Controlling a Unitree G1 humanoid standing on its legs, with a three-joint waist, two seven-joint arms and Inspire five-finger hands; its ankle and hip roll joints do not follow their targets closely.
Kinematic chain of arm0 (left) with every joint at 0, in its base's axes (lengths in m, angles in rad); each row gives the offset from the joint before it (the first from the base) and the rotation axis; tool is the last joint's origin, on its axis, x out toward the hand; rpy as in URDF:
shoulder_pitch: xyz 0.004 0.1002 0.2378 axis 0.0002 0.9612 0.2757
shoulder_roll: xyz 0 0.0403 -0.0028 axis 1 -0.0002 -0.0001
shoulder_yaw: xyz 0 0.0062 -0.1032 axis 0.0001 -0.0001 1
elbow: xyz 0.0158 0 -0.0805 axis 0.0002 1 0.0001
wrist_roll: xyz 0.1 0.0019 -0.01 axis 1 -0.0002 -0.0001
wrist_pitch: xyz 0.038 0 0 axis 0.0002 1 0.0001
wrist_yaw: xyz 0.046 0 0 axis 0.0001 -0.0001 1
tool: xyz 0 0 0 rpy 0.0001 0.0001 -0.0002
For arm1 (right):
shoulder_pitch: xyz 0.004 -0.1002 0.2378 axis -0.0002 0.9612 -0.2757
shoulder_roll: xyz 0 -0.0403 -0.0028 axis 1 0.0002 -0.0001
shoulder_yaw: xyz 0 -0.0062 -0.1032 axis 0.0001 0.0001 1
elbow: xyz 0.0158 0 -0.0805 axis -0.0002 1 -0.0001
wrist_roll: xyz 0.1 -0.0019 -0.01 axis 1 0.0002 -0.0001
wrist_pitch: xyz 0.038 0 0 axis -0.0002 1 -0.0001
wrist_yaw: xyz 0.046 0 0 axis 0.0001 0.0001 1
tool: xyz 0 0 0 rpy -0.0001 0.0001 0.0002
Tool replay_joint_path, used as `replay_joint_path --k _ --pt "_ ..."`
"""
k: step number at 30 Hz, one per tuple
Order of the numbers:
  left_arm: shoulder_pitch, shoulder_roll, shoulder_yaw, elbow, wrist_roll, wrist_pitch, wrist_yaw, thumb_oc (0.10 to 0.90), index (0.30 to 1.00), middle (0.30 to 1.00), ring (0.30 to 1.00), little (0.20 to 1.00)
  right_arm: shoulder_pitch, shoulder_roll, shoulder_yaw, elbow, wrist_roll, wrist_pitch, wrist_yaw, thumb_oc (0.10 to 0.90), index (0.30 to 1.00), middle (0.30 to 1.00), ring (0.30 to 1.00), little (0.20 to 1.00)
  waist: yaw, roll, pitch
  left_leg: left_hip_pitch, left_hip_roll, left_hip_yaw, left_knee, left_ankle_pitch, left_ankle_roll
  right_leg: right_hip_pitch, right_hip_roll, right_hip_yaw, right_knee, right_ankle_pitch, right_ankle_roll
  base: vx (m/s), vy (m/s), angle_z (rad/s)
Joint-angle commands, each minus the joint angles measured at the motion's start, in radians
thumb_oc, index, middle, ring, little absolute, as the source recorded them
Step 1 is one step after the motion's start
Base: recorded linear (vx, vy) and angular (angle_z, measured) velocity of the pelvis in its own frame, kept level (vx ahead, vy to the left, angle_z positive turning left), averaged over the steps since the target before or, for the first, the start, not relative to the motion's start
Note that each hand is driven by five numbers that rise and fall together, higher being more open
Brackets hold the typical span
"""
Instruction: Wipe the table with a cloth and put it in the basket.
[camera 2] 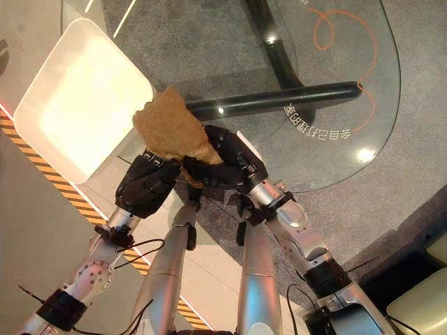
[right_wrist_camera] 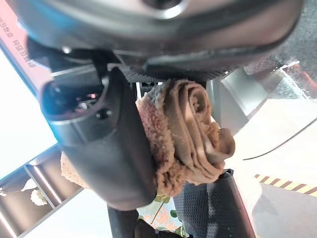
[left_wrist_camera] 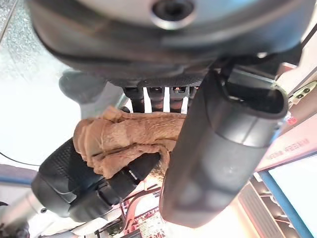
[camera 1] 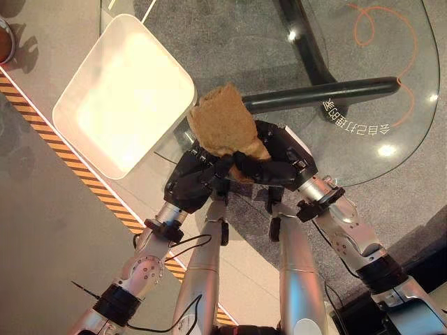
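A tan fluffy cloth point(camera 1: 222, 125) stands bunched above the near edge of the round glass table point(camera 1: 363, 105), between my two hands. My left hand point(camera 1: 192, 178) has its fingers nearly fully spread at the cloth's lower left part. From the other side my right hand point(camera 1: 279, 157) grips it. In the left wrist view the cloth point(left_wrist_camera: 129, 139) lies between my fingers and thumb point(left_wrist_camera: 223, 148). In the right wrist view the rolled cloth point(right_wrist_camera: 193, 129) is pinched against my thumb point(right_wrist_camera: 99, 148). The white square basket point(camera 1: 87, 139) sits to the left of the hands, beside the table.
A black tubular table leg point(camera 1: 321, 94) runs under the glass. An orange looped line point(camera 1: 377, 28) and white lettering point(camera 1: 353, 122) mark the tabletop. Yellow-black striped tape point(camera 1: 63, 157) crosses the floor along the basket's near side. A brown round object point(camera 1: 5, 42) sits at the far left.
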Motion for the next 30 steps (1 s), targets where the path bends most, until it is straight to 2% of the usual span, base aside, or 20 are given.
replay_joint_path --k 1,8,15,20,25,30 --pt "-0.018 -0.048 0.033 -0.176 -0.018 -0.084 -0.073 0.8 0.9 0.9 0.9 0.9 -0.03 0.034 0.061 -0.18 -0.029 -0.034 0.093 0.1 0.3 0.3 0.3 0.2 0.005 0.01 -0.021 -0.004 -0.06 0.038 0.089 -0.084 0.068 0.011 0.053 0.035 -0.181 0.174 0.02 0.0 0.0 0.0" --pt "0.008 -0.096 0.057 -0.191 -0.071 -0.082 -0.1 0.8 0.9 0.9 0.9 0.9 -0.012 0.034 0.087 -0.181 -0.084 0.031 0.13 0.1 0.3 0.3 0.3 0.2 0.009 0.01 -0.021 -0.007 -0.062 0.037 0.082 -0.079 0.067 0.011 0.05 0.031 -0.189 0.172 0.017 0.0 0.0 0.0" --pt "0.019 -0.092 0.063 -0.202 -0.087 -0.08 -0.114 0.8 0.9 0.9 0.9 0.9 0.004 0.008 0.074 -0.159 -0.104 0.021 0.109 0.1 0.3 0.3 0.3 0.2 0.009 0.005 -0.021 -0.002 -0.063 0.036 0.074 -0.075 0.066 0.015 0.053 0.029 -0.193 0.175 0.018 0.0 0.0 0.0" --pt "0.021 -0.085 0.065 -0.207 -0.063 -0.087 -0.095 0.8 0.9 0.9 0.9 0.9 0.008 -0.018 0.079 -0.169 -0.169 0.035 0.12 0.1 0.3 0.3 0.3 0.2 0.008 0.001 -0.021 -0.003 -0.065 0.034 0.069 -0.072 0.065 0.016 0.055 0.029 -0.199 0.177 0.018 0.0 0.0 0.0" --pt "0.014 -0.067 0.045 -0.222 -0.003 -0.078 -0.033 0.8 0.9 0.9 0.9 0.9 -0.009 -0.047 0.107 -0.218 -0.205 0.019 0.096 0.1 0.3 0.3 0.3 0.2 0.007 -0.001 -0.021 -0.013 -0.066 0.031 0.068 -0.067 0.067 0.008 0.055 0.032 -0.201 0.181 0.019 0.0 0.0 0.0" --pt "0.0 -0.061 0.002 -0.233 0.081 -0.048 0.032 0.8 0.9 0.9 0.9 0.9 -0.036 -0.03 0.123 -0.263 -0.215 -0.029 0.033 0.1 0.3 0.3 0.3 0.2 0.003 0.0 -0.021 -0.02 -0.067 0.033 0.072 -0.066 0.072 -0.002 0.061 0.04 -0.198 0.184 0.02 0.0 0.0 0.0"
